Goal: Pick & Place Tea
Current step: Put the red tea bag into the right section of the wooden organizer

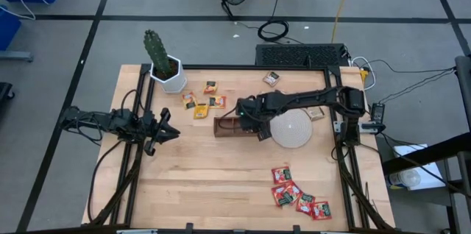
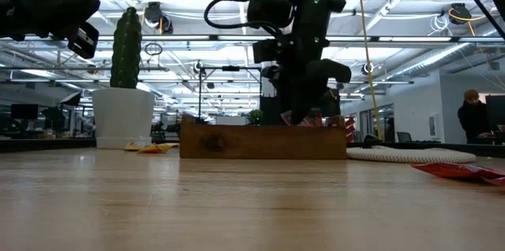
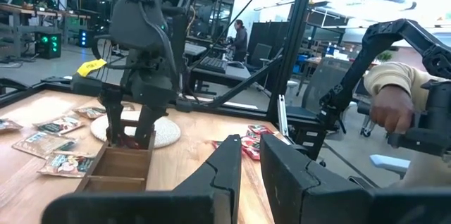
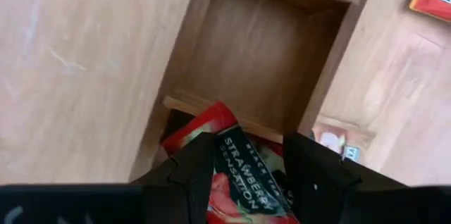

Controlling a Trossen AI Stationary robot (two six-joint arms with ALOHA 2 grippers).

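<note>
Red tea sachet [image 4: 236,175] hangs pinched in the right gripper [image 4: 243,171] jaws over the wooden tray [image 4: 246,55], poised for dropping; left gripper [image 1: 163,131] waits, jaws nearly together.

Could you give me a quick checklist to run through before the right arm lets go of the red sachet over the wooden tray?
1. Red sachet held between the right gripper fingers: ok.
2. Right gripper positioned over the wooden tray: ok.
3. Sachet inside a compartment, below the rim: cannot tell.
4. Compartment ahead of the fingers free of other sachets: ok.
5. Left gripper parked at the table's left edge, away from the tray: ok.
6. Round white disc beside the tray, not blocking it: ok.
</note>
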